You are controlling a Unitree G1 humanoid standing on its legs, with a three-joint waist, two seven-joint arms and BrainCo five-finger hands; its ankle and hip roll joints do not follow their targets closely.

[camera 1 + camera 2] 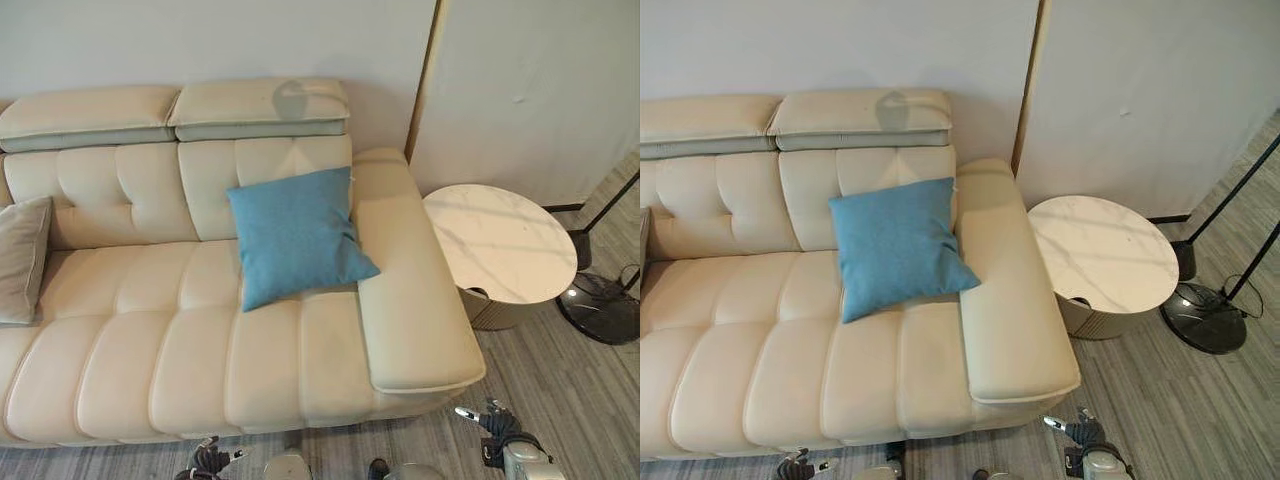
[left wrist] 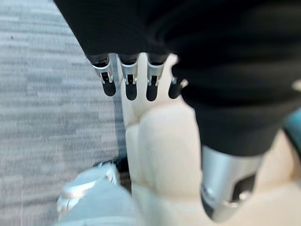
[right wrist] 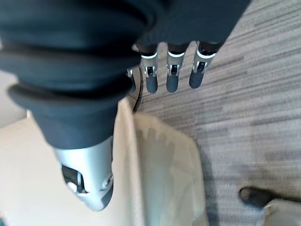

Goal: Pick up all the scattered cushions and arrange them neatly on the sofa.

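A blue cushion [image 1: 296,234] leans upright against the backrest of the cream sofa [image 1: 150,350], close to its right armrest [image 1: 410,290]. A grey cushion [image 1: 20,258] stands at the sofa's left end. My left hand [image 1: 208,460] hangs low in front of the sofa's front edge, fingers [image 2: 130,80] straight and holding nothing. My right hand [image 1: 495,420] hangs low by the front corner of the armrest over the floor, fingers [image 3: 171,70] straight and empty.
A round white marble side table [image 1: 500,240] stands right of the armrest. A floor lamp's dark round base [image 1: 600,305] and thin poles sit further right. Grey wood-look floor [image 1: 560,390] runs in front. A wall stands behind the sofa.
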